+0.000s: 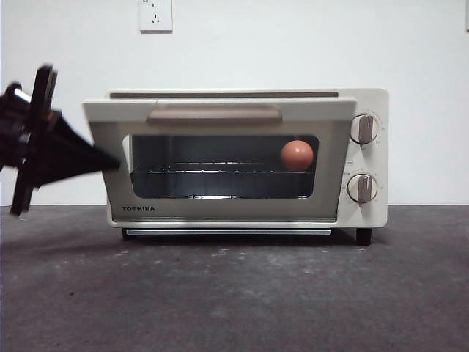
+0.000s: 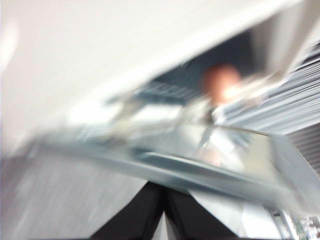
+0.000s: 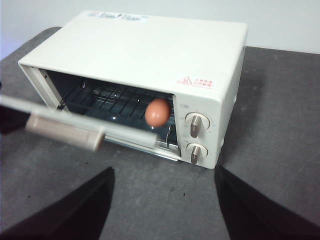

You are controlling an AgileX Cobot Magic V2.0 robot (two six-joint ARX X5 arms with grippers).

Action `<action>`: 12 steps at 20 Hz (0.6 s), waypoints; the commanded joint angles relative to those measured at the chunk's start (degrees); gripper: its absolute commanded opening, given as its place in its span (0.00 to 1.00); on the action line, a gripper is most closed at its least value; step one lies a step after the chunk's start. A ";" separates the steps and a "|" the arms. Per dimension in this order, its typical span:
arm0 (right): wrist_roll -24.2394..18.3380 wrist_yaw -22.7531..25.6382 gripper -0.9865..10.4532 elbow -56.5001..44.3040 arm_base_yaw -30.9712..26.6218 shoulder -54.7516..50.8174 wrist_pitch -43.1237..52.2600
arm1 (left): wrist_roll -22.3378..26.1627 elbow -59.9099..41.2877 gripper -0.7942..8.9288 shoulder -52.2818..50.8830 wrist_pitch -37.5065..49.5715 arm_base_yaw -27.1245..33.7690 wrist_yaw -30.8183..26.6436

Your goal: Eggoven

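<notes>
The cream TOSHIBA toaster oven (image 1: 370, 103) stands on the table, its dark glass door (image 1: 220, 213) partly open and tilted, with the tan handle (image 1: 214, 115) on top. The reddish-brown egg (image 1: 297, 155) lies on the wire rack inside, at the right end near the knobs. It also shows in the right wrist view (image 3: 158, 111) and blurred in the left wrist view (image 2: 221, 82). My left gripper (image 1: 116, 166) is shut and its tip touches the door's left edge. My right gripper (image 3: 164, 172) is open and empty, back from the oven's front.
Two knobs (image 1: 364, 129) (image 1: 362, 188) sit on the oven's right panel. A wall socket (image 1: 155, 15) is on the white wall behind. The dark grey table (image 1: 234, 293) stretches in front of the oven.
</notes>
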 commanded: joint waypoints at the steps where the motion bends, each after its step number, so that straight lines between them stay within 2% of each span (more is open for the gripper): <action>1: 1.18 0.22 0.37 0.35 0.44 0.33 -0.44 | -9.16 0.76 0.09 0.83 8.52 -0.07 -2.75; 4: 1.66 0.22 0.37 0.35 0.44 0.33 -1.27 | -12.92 0.76 0.09 0.68 13.31 -0.07 -3.37; 12: 1.64 -0.46 0.36 0.33 0.44 0.46 -1.49 | -12.26 0.76 0.09 -8.17 8.59 -1.07 -3.45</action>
